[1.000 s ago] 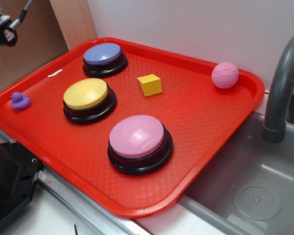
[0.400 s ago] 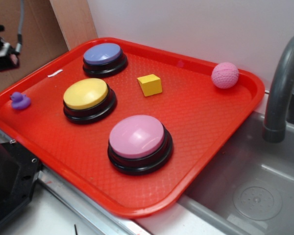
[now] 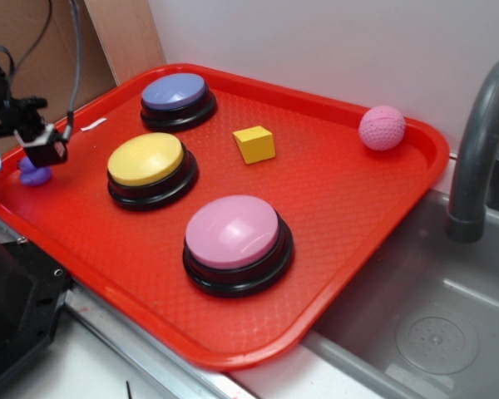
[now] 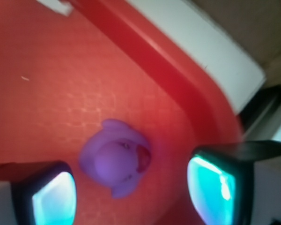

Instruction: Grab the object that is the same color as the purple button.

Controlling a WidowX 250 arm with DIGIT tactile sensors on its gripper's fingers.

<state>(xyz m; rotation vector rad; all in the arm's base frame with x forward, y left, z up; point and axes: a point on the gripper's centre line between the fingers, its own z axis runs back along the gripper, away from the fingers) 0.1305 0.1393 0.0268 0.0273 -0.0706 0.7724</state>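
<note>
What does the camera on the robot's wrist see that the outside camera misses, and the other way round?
Only the wrist view shows the purple duck from above, with its red beak, lying between the two spread fingertips of the end effector.

Only the exterior view shows the purple button, yellow button, pink button, yellow cube, pink ball and grey faucet.

Both show the duck, the end effector above it, the red tray and a small white scrap.
</note>
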